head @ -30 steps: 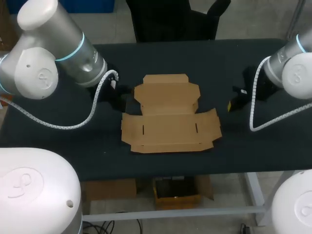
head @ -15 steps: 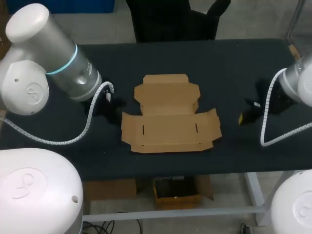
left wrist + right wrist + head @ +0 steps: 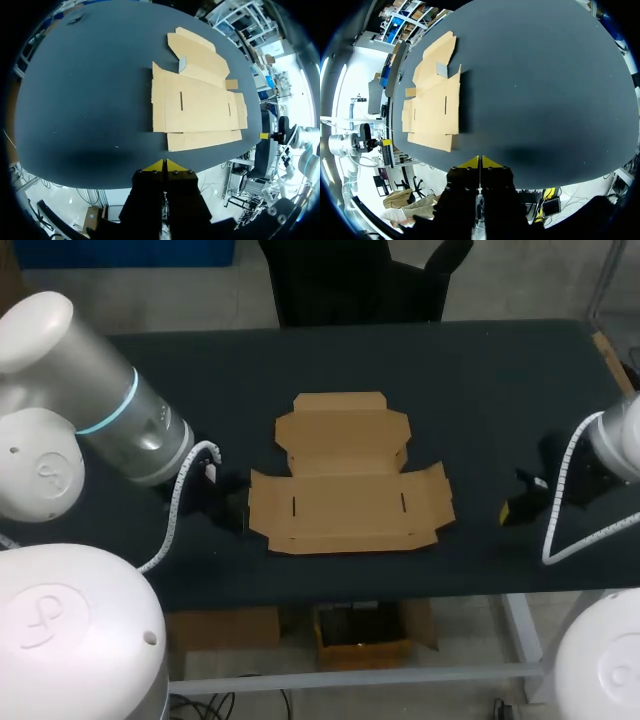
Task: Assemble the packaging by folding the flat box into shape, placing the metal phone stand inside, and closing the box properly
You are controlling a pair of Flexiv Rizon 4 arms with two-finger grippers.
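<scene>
The flat brown cardboard box (image 3: 347,480) lies unfolded at the middle of the black table (image 3: 470,380), its flaps spread out. One small flap on its right side stands slightly raised. My left gripper (image 3: 226,508) is shut and empty, a little left of the box's near left corner. In the left wrist view its shut yellow tips (image 3: 164,164) point over the table's near edge toward the box (image 3: 197,97). My right gripper (image 3: 510,512) is shut and empty, well to the right of the box. The right wrist view has the box (image 3: 432,95) ahead and to the side of the shut tips (image 3: 479,161).
The black table cloth (image 3: 85,100) around the box carries nothing else but a small dark object near its far left corner. Its near edge runs close under both grippers. My right arm's yellow tip (image 3: 263,135) shows beyond the box in the left wrist view.
Both arms have drawn back from the box toward the table's near edge, the left one outward left, the right one outward right. The box has not moved.
</scene>
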